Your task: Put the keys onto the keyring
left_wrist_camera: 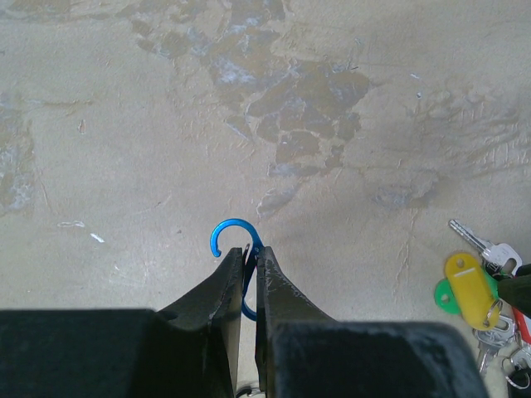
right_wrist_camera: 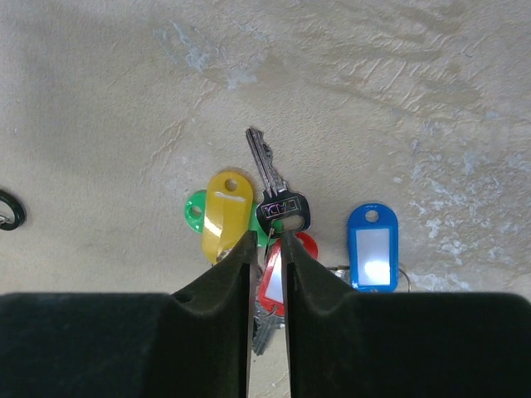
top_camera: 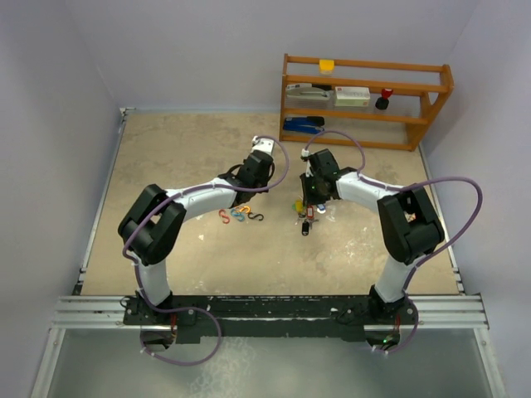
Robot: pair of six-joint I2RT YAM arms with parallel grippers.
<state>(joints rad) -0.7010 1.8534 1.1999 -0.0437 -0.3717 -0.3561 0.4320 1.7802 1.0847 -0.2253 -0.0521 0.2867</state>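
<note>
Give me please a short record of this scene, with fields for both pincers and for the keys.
left pincer: shut on the blue clip
clip hook in view: bare, no key on it
right pincer: jaws nearly together at the head of the silver key; grip unclear
tags: yellow tag overlapping green tag; red tag beside the pincer; blue tag a little apart
surface: table

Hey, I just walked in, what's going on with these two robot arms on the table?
The left pincer is shut on a blue hook-shaped clip. The right pincer is down over a bunch of keys with coloured tags, its tips nearly closed at the head of a silver key. Whether it has actually gripped that key is unclear. No key is on the clip yet.
</note>
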